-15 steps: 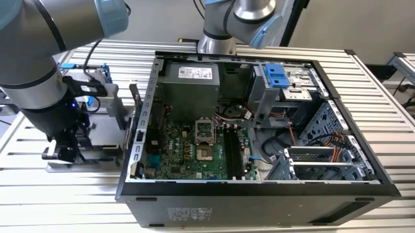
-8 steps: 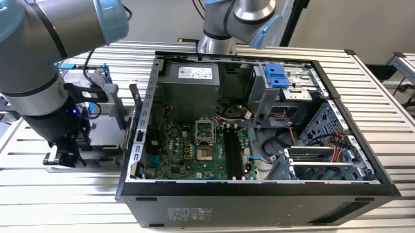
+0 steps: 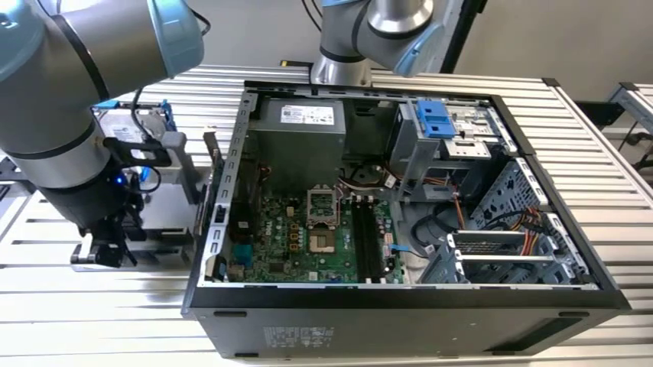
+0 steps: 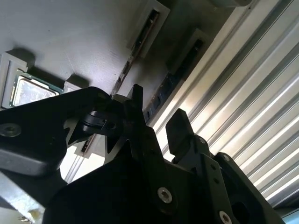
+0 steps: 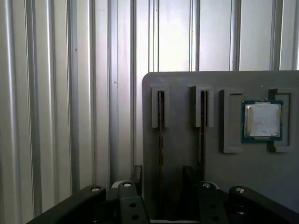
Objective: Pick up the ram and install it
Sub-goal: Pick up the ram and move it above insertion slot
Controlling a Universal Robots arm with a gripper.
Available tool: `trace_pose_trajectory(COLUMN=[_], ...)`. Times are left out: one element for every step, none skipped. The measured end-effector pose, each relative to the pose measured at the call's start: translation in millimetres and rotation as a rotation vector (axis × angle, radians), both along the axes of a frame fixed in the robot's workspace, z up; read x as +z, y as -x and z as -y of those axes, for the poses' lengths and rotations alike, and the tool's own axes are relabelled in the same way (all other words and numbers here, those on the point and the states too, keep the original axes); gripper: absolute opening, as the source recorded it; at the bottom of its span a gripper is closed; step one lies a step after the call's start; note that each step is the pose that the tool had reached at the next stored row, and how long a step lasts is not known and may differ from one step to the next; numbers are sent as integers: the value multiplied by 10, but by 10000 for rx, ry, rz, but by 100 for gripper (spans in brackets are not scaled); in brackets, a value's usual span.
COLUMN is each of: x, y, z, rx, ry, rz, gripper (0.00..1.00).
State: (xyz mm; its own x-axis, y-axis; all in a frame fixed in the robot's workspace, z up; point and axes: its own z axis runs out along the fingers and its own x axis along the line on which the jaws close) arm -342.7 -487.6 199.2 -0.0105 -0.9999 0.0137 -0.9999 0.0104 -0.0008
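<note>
Two ram sticks stand on edge in the slots of a grey holder tray (image 5: pixel 182 79). The ram (image 5: pixel 161 135) (image 4: pixel 175 77) farther from the processor chip runs down between my fingers. My gripper (image 5: pixel 162 179) (image 4: pixel 158 114) is open, one finger (image 5: pixel 136 175) on each side of that stick, and I cannot tell whether they touch it. The other ram stick (image 5: pixel 203 121) (image 4: pixel 140 44) stands beside it. In the exterior view my gripper (image 3: pixel 102 248) hangs low over the tray, to the left of the open computer case (image 3: pixel 398 191).
A square silver processor chip (image 5: pixel 262 120) (image 4: pixel 30 91) lies in the tray near the sticks. A hard drive (image 3: pixel 133 122) stands behind the arm. Inside the case, the motherboard's black memory slots (image 3: pixel 365 229) lie beside the processor socket (image 3: pixel 321 206). Ribbed metal table (image 5: pixel 56 93) surrounds the tray.
</note>
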Motion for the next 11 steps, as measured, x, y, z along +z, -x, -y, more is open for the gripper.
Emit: trace_pose_trajectory(x=[-1,-3,-10,-15,-21,-25,-29,-31,-34,-36,-37], y=[0,0,0,0,0,0,0,1,1,0,0], z=[0,0,0,0,2,4,5,7,8,9,9], rx=[0,0,0,0,1,1,0,-1,-1,0,0], ry=[-1,-9,-31,-59,-112,-184,-217,-233,-252,-270,-285], rz=[1,3,5,3,2,2,2,2,2,1,1], gripper=[100,100,100,100,100,100,100,100,100,100,100])
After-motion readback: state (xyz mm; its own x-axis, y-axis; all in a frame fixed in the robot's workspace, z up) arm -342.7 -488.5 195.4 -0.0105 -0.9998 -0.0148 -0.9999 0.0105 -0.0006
